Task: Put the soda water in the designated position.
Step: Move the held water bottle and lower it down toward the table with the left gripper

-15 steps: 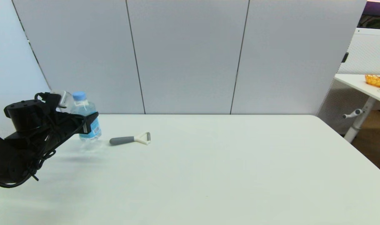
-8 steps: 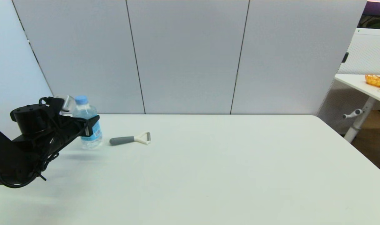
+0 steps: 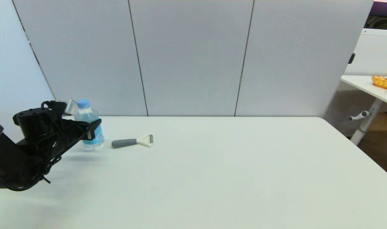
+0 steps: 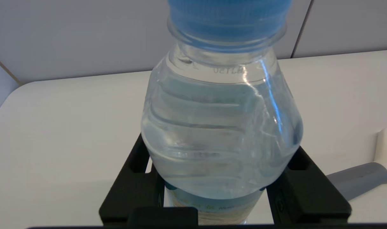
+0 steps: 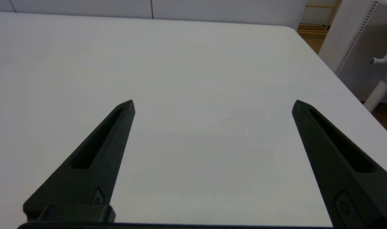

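1. Soda water [image 3: 91,133] stands upright at the far-left end of the white bench [image 3: 212,171], close to the bench's back edge and the grey wall panels.
2. My left pincer [image 3: 92,128] reaches in from the left and sits around the bottle at label height. In the left wrist view I see its black fingers [image 4: 134,187] on either side of the bottle [image 4: 222,127], pressed against the label band below the clear shoulder, so I read it as clamped on the bottle.
3. I see the bottle's base down at the bench surface in the head view, though I cannot tell whether its full weight rests there.
4. Its light-blue cap [image 3: 83,103] is on and points straight up.
5. Just to the right of the bottle lies a peeler [image 3: 132,142], flat on the bench, grey handle towards the bottle and white head away from it. The two are near but apart; the handle [image 4: 358,179] also shows in the left wrist view beside the pincer.
6. My right pincer [image 5: 212,108] hangs over bare bench farther right, its two fingers spread wide apart with nothing between them. It does not show in the head view.
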{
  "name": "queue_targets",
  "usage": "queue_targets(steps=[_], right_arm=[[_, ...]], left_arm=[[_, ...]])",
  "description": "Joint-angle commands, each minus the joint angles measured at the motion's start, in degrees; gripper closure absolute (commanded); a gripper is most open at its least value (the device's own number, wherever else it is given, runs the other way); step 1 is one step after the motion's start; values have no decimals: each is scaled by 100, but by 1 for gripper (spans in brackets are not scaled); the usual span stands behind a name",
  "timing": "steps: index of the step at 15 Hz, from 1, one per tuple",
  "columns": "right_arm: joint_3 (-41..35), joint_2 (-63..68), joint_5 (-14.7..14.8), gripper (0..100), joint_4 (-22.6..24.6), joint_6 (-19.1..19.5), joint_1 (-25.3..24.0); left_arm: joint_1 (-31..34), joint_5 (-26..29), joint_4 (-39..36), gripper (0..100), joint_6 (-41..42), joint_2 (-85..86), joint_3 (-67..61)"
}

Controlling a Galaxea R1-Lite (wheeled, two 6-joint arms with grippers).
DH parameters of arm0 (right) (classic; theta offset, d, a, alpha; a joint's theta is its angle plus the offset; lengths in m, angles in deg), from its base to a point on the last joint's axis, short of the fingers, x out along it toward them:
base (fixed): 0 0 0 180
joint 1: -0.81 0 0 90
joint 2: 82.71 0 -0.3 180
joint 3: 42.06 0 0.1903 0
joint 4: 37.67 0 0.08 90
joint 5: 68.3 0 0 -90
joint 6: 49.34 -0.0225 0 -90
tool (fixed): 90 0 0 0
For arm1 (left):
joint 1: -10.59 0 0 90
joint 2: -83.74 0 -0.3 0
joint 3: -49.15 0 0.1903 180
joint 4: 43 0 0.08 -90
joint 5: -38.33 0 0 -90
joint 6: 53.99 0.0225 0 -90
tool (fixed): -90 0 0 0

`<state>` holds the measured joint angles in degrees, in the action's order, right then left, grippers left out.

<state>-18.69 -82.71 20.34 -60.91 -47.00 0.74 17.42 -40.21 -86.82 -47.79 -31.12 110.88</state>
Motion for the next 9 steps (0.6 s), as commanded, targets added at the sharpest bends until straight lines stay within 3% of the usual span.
queue_targets(steps=[1, 9], right_arm=[[0, 9, -4, 0, 4, 3, 7], [0, 9, -4, 0, 4, 3, -1]], left_arm=[[3, 5, -39, 100, 5, -28, 4], [3, 14, -39, 100, 5, -10, 4]])
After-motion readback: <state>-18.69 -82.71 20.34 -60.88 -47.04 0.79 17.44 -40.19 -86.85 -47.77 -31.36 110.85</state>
